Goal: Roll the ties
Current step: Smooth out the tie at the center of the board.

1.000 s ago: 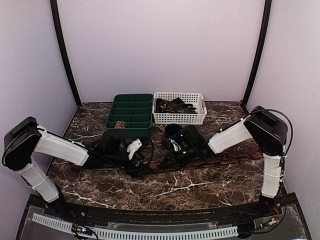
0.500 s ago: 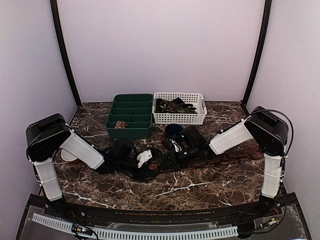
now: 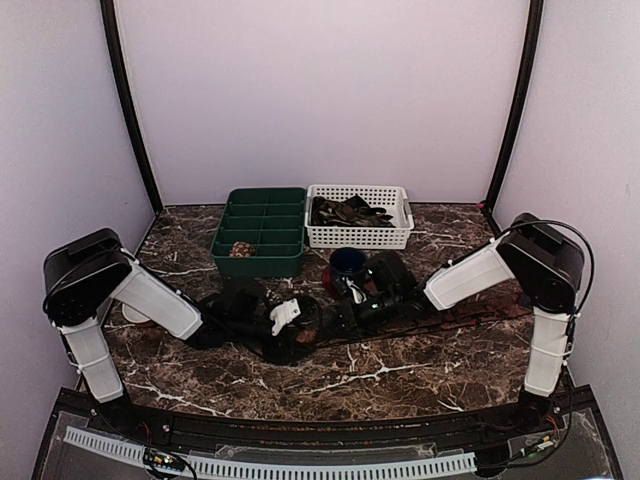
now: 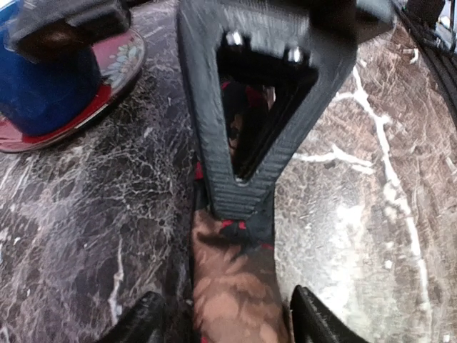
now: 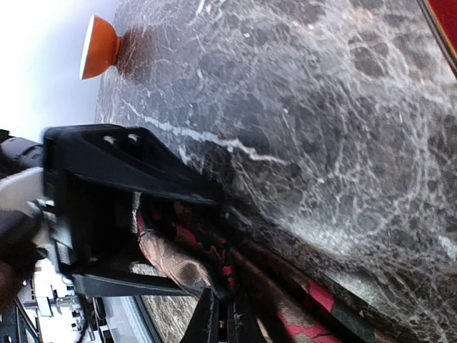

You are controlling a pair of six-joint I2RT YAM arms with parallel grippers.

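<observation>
At the far left a small orange cup (image 5: 98, 46) sits on the marble bench (image 3: 400, 370) near the left arm. Further back, a green tray (image 3: 262, 262) holds 1 rolled tie (image 3: 241, 249) in its front-left compartment. In front of the tray, the left pincer (image 4: 227, 320) hangs low over the bench. Its 2 fingers (image 4: 143, 325) stand apart on either side of a flat brown tie (image 4: 235, 286), and neither is seen pressing it. This tie lies stretched on the bench between the 2 pincers, and a strip of it runs rightward under the right arm. Facing the left pincer, the right pincer (image 5: 223, 314) is pinched tight on the same tie, with red lining showing in the bunched fabric. A blue mug (image 3: 347, 263) on a red saucer (image 4: 118, 68) stands just behind the right pincer. Behind the mug, a white basket (image 3: 360, 238) right beside the tray holds more ties (image 3: 345, 210) in a loose heap.
</observation>
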